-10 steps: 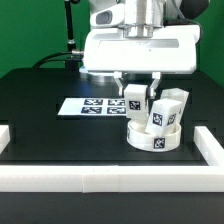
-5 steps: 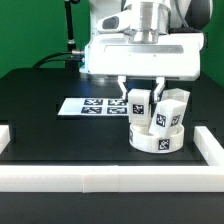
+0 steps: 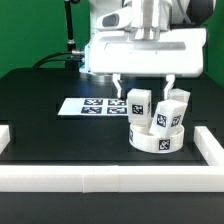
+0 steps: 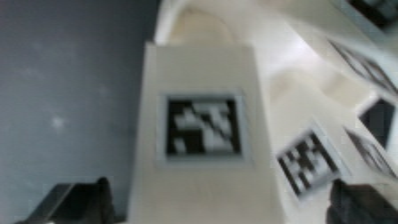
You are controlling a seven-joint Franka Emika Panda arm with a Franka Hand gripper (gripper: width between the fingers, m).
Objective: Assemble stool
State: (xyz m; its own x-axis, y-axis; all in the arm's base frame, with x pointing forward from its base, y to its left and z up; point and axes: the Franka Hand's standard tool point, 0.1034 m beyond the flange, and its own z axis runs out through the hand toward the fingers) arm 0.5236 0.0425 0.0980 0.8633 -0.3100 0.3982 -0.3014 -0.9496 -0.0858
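Three legs: one stands upright on the seat, the front and right ones lean, close together, so the stool looks nearly built.
Table (image 3: 45, 120): black top, carrying everything; white rails (image 3: 110, 178) edge it at the front and both sides.
Marker board (image 3: 85, 106): flat on the table, just behind the stool toward the exterior view's left.
Seat (image 3: 152, 141): thick round disc near the exterior view's right, resting on the table with tags on its rim.
Legs: one (image 3: 139, 106) directly under the gripper, one (image 3: 176, 105) toward the exterior view's right, one (image 3: 160, 120) in front.
Gripper (image 3: 143, 86): jaws spread wide, empty, a finger either side of the first leg's top and clear of it.
Wrist view: that leg (image 4: 199, 110) fills the picture, tag facing the camera.
Handling, by my judgement: hard, stiff, light plastic, likely slick; a leg is best pinched across two flat opposite faces near its top, the seat across its rim.
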